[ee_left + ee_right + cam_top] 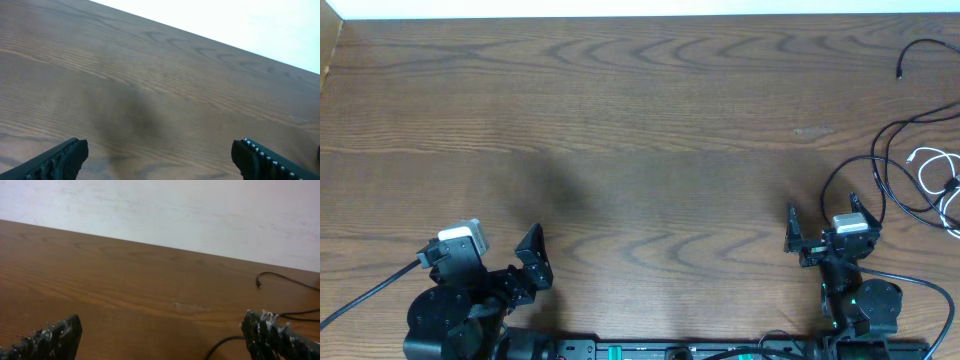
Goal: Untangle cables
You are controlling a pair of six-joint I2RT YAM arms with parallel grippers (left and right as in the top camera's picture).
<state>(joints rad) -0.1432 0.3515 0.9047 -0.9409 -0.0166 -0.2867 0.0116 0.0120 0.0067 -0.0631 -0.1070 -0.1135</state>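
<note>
left fingers (65,157) spread wide, empty | right fingers (55,337) spread wide, empty | risk: pinching black cables (892,128) together with white cable (923,158), frame right, tightens tangle

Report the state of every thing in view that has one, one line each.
Left gripper: open, holding nothing, over bare table.
Right gripper: open, holding nothing, just short of the cables.
Black cables: lying loose in crossing loops at the table's right edge, not gripped.
White cable: looped, overlapping the black ones, not gripped.
</note>
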